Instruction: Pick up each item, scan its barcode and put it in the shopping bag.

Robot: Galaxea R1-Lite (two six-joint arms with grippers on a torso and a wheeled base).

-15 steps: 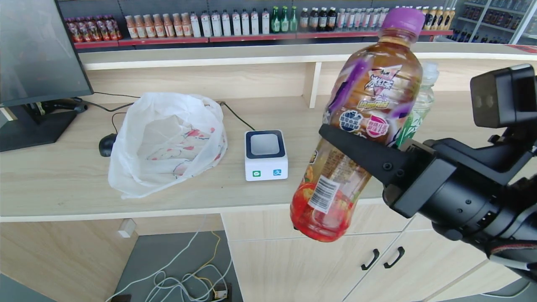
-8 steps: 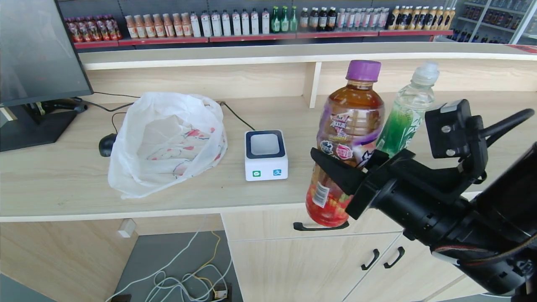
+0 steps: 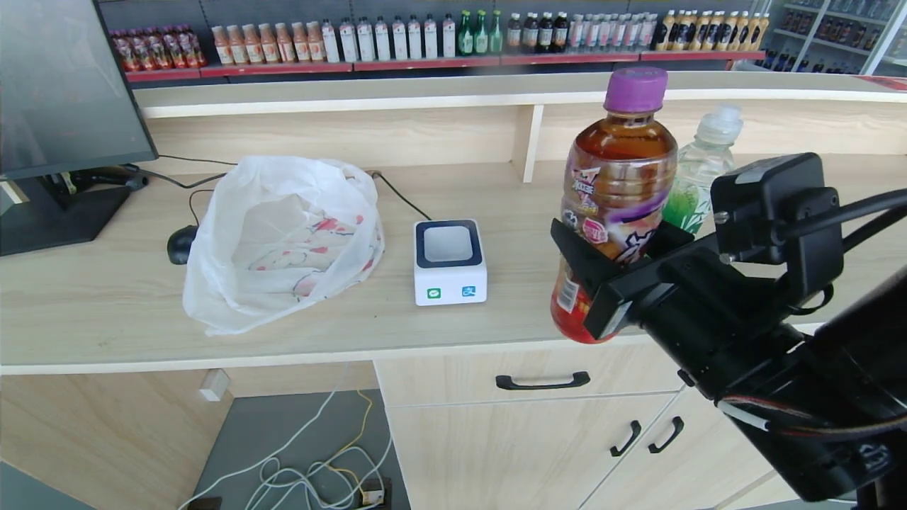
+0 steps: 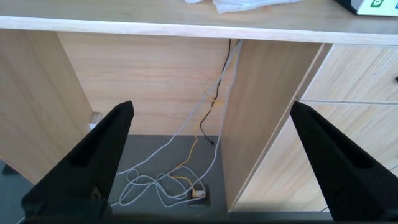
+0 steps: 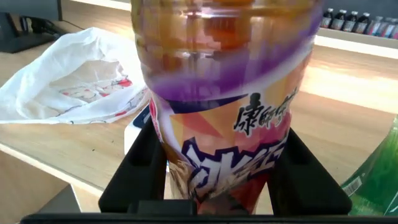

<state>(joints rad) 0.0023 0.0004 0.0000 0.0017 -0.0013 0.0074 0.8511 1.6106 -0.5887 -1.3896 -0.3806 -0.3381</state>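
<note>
R gripper (image 3: 613, 248) clamped on tea bottle (image 3: 616, 177) at mid-label, right of centre in head view. Bottle upright, purple cap up, base overlapping the table (image 3: 106, 304) front edge. Green bottle (image 3: 698, 177) just behind, further right. Scanner (image 3: 449, 261) mid-frame on table, left of tea bottle, apart. Bag (image 3: 280, 241) just left of scanner, slumped. Mouse (image 3: 181, 244) at bag's left edge. L gripper (image 4: 214, 162) fingers wide apart, holding nothing, facing cables (image 4: 180, 180) under table.
</note>
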